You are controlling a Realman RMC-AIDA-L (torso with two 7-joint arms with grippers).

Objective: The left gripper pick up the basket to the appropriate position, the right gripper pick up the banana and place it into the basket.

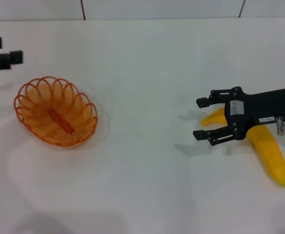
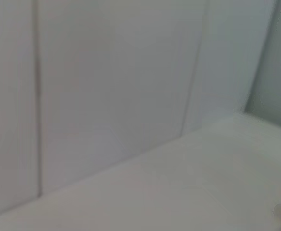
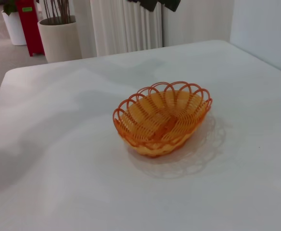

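One open right gripper (image 1: 200,118) over banana (image 1: 269,152)

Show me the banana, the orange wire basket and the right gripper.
banana (image 1: 272,153), head view, middle of its yellow body.
orange wire basket (image 3: 131,102), right wrist view, scalloped rim.
right gripper (image 1: 200,118), head view, gap between open fingertips.

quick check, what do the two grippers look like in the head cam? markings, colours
Right gripper: black skeletal two-finger claw on a black forearm, with a square white sticker and a narrow white text label; silver cuff at the frame edge. Left gripper: only black blocky finger ends show at the frame's edge; no markings visible.
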